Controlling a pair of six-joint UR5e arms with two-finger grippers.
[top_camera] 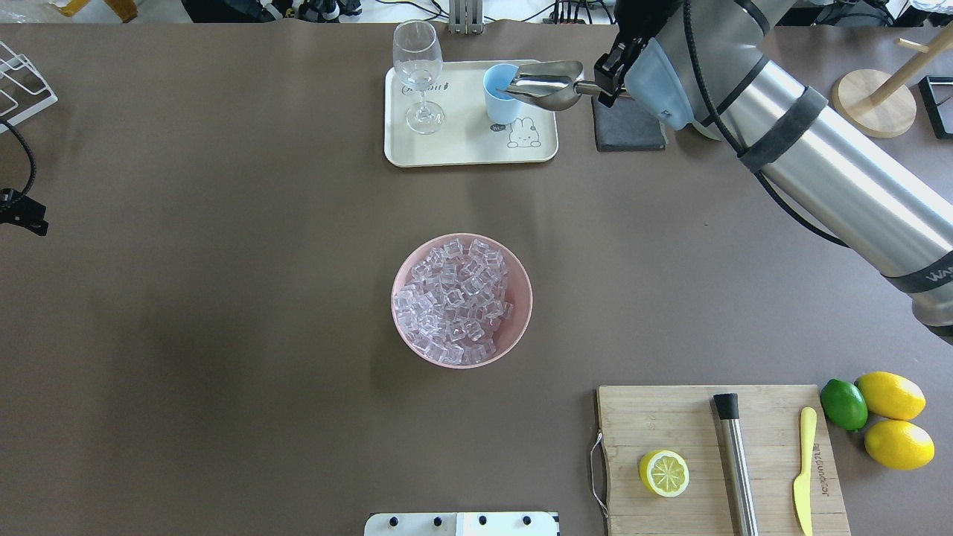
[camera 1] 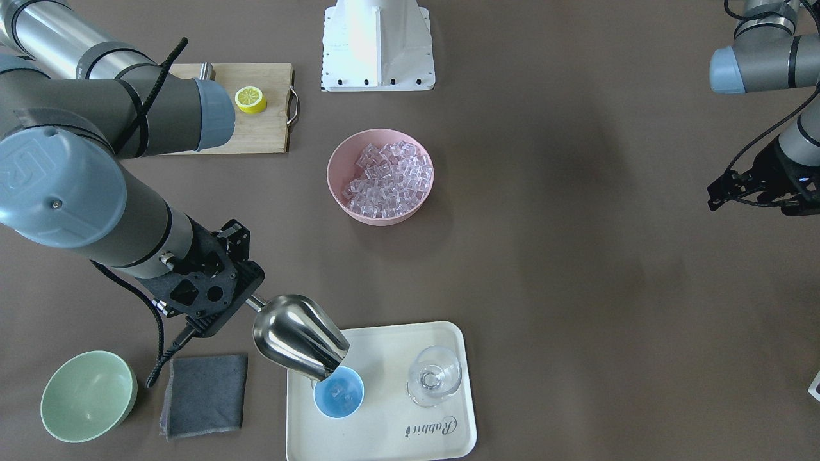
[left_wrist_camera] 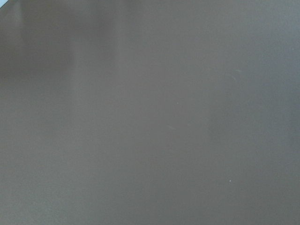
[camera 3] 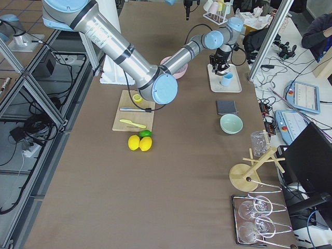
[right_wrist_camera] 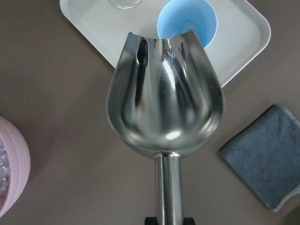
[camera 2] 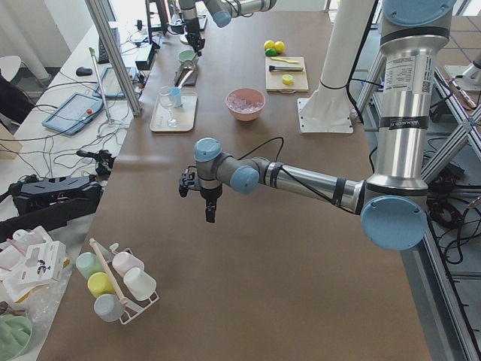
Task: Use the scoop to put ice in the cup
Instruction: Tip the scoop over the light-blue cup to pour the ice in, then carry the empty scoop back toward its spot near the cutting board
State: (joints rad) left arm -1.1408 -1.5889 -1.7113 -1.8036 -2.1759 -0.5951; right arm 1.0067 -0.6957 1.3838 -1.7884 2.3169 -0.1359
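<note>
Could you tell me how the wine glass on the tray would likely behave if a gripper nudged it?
The glass stands tall on a thin stem and small foot, so it would probably tip rather than slide. It looks thin and clear, so likely fragile and slippery.

Near rim of cup (right_wrist_camera: 187, 18) hidden under scoop (right_wrist_camera: 164, 103); handle cut off; left claw (camera 1: 716, 192) clipped, jaws unreadable.

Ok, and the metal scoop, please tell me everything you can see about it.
The scoop is shiny stainless steel, with a deep rounded trough and a straight round handle. The right gripper clamps the handle end. The scoop hangs in the air, tilted mouth-down, its lip over the light-blue cup on the cream tray. In the wrist view the trough looks empty. Whether the lip touches the cup's rim, I cannot tell.
</note>
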